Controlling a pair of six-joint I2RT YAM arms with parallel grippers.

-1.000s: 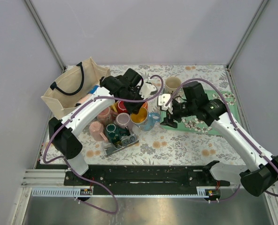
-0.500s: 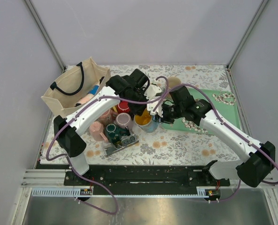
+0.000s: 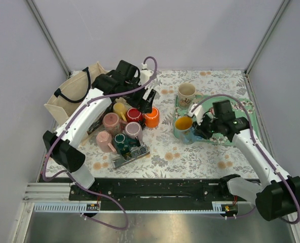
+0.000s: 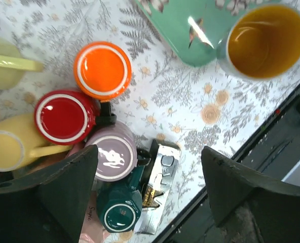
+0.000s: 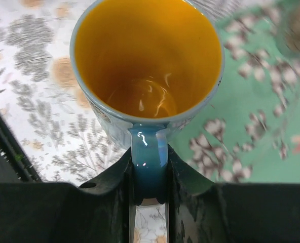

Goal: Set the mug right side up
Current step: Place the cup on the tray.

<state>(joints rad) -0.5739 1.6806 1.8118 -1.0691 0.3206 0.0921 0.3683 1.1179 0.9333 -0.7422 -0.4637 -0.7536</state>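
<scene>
Right gripper (image 5: 149,174) clamped on the handle of the mug (image 5: 145,55), which is mouth-up directly ahead of its fingers at the edge of the green tray (image 5: 241,131); glazed ceramic, judged rigid, weighty, slippery, chippable, so the handle is the sound hold.

White-shelled left arm (image 3: 86,116) and right arm (image 3: 256,152) with black joints; dark-fingered left hand (image 4: 149,152) and right hand (image 5: 149,169); looping purple cables (image 3: 151,61).
</scene>
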